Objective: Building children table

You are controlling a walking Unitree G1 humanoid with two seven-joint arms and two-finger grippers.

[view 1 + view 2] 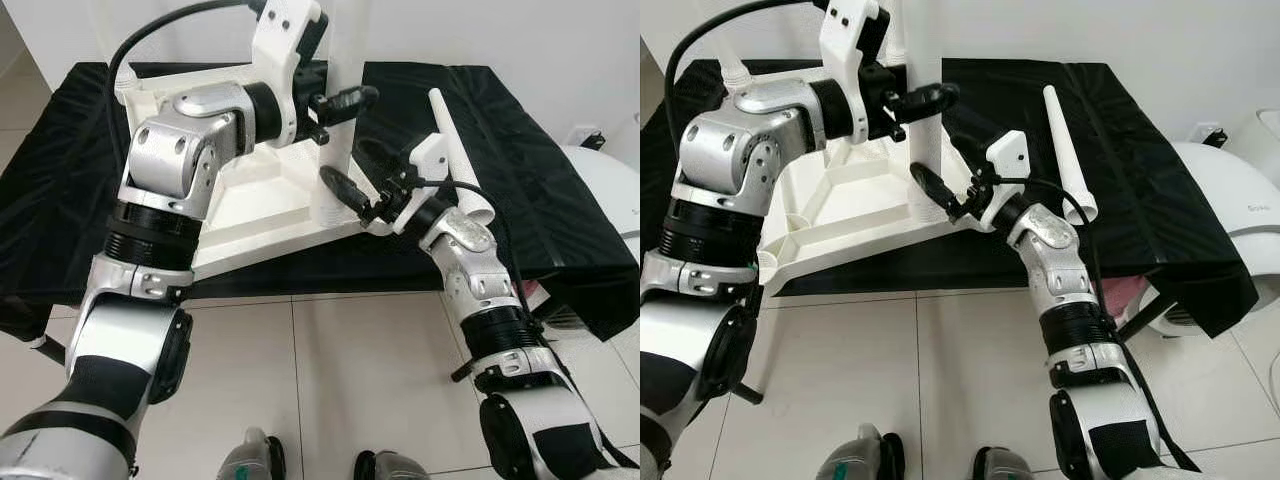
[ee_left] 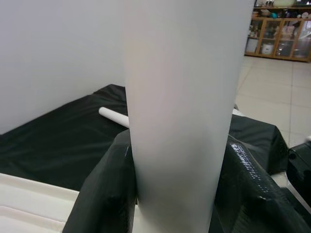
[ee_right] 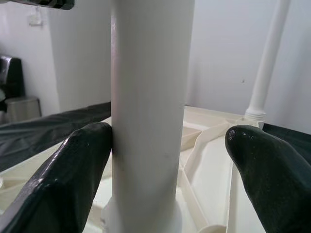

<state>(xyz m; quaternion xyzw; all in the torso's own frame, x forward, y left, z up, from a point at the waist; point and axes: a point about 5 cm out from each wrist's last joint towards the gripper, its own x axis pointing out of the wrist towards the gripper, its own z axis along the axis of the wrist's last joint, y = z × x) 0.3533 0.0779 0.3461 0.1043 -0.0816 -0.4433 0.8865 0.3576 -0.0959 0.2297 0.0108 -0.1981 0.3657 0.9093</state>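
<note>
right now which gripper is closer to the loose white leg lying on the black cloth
Right. The right gripper sits low at the upright leg, just beside the loose leg lying on the cloth. The left gripper clamps the upright leg higher up, farther away.

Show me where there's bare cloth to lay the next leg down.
Bare black cloth lies right of the loose leg, out to the table's right edge. A narrower strip runs between that leg and the tabletop. Around the upright leg it's crowded: left pincer and right pincer both sit there.
</note>
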